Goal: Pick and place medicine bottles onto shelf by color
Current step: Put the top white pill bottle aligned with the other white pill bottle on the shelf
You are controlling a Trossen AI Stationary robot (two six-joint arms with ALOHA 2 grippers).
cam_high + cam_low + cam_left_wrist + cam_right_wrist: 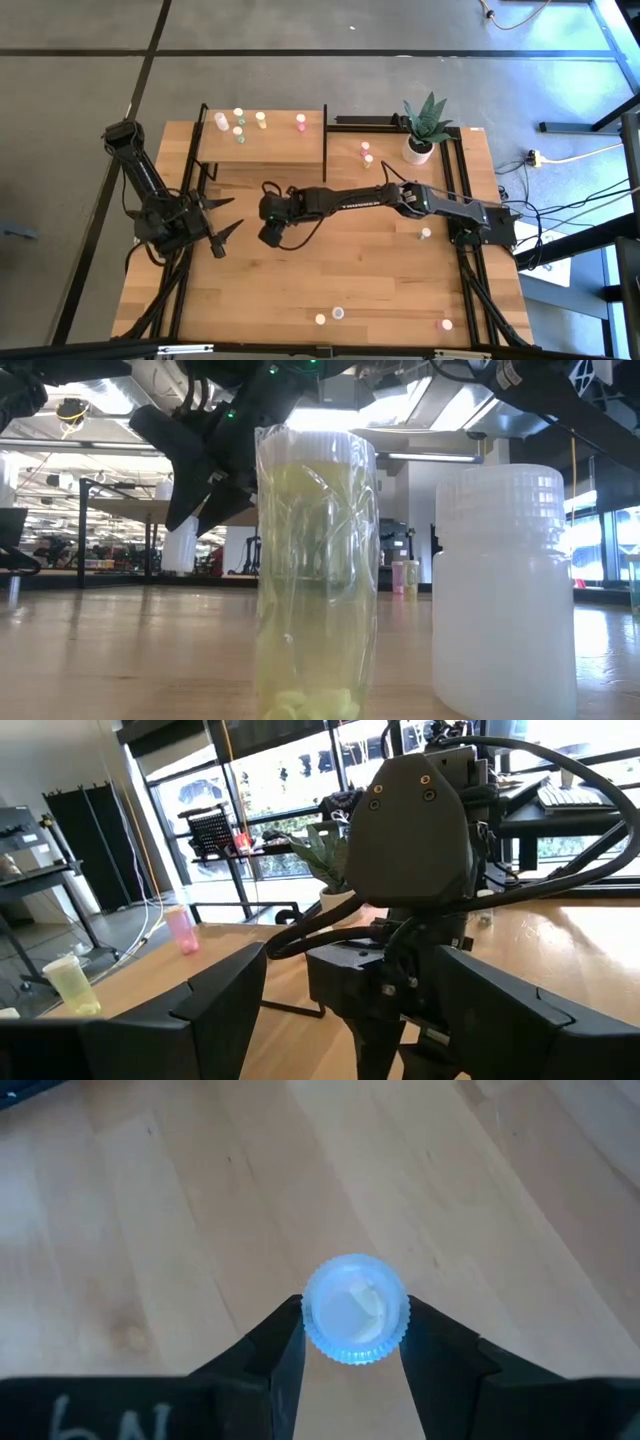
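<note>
Left gripper (222, 226) parked near worktop's left edge, fingers spread wide, nothing in them. Shelf (262, 141) at far edge, few medicine bottles (240, 124) already on it. Right gripper (271, 232) mid-worktop, fingers clamped on white-capped bottle (355, 1309). Other bottles scattered along near edge (329, 316).

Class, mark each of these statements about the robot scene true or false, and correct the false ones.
1. The right gripper holds a white-capped bottle between its fingers. True.
2. The left gripper is closed on a pink bottle. False: it is open and holds nothing.
3. A potted plant stands at the table's far right corner. True.
4. The shelf has no bottles on it. False: several bottles stand along its far edge.
5. The right arm reaches toward the middle of the table. True.
</note>
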